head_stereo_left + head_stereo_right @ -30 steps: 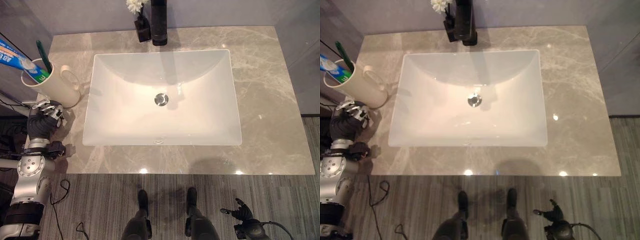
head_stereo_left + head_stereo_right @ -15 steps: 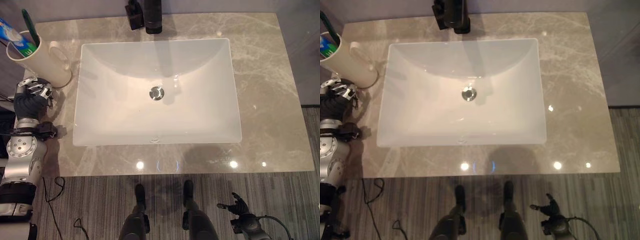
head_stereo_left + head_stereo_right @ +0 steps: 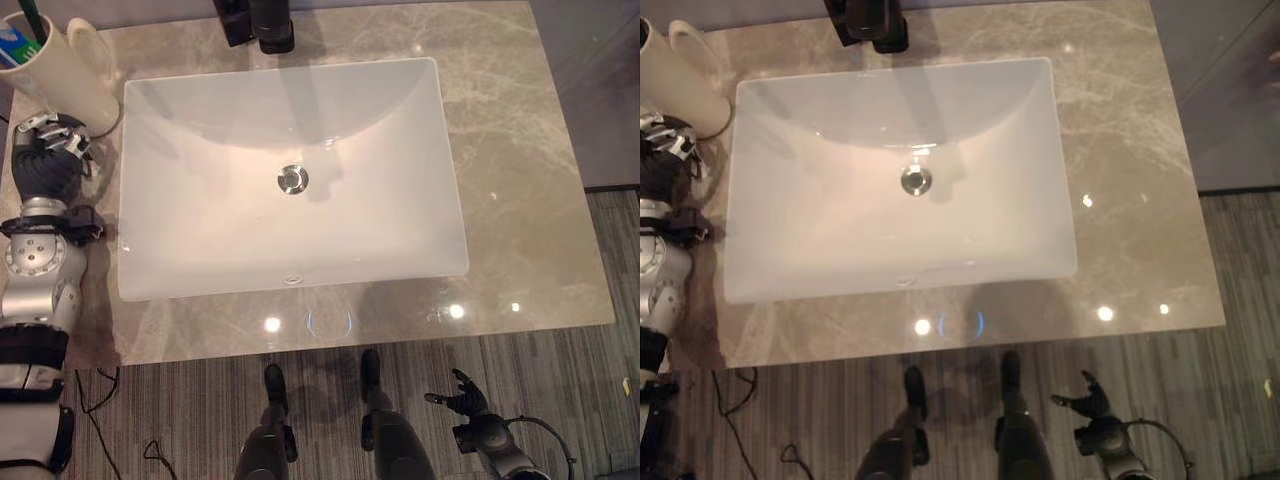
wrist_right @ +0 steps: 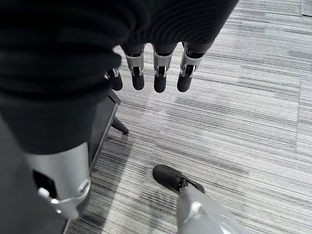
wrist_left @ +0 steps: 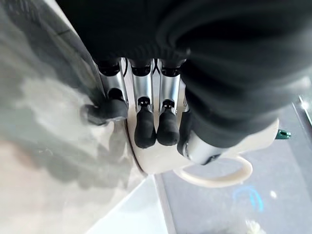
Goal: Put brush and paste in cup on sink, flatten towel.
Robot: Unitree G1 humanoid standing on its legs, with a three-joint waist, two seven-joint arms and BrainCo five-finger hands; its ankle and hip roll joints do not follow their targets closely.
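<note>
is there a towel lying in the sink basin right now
No: the white sink basin holds nothing but its metal drain, and no towel lies on the marble counter around it.

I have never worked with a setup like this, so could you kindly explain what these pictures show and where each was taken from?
This is a two-legged humanoid robot standing at a bathroom counter. Two pictures come from the paired cameras in its head, looking down; the other two come from a camera on each wrist, looking along that hand.

From above you see a grey marbled countertop with a white sink set into it and a dark tap at the back. At the far left corner stands a cream cup holding a green toothbrush and a toothpaste tube.

The left hand is moving the cup back along the counter; its wrist view shows closed fingers against the cup. The right hand hangs low over the striped carpet, open and empty.
</note>
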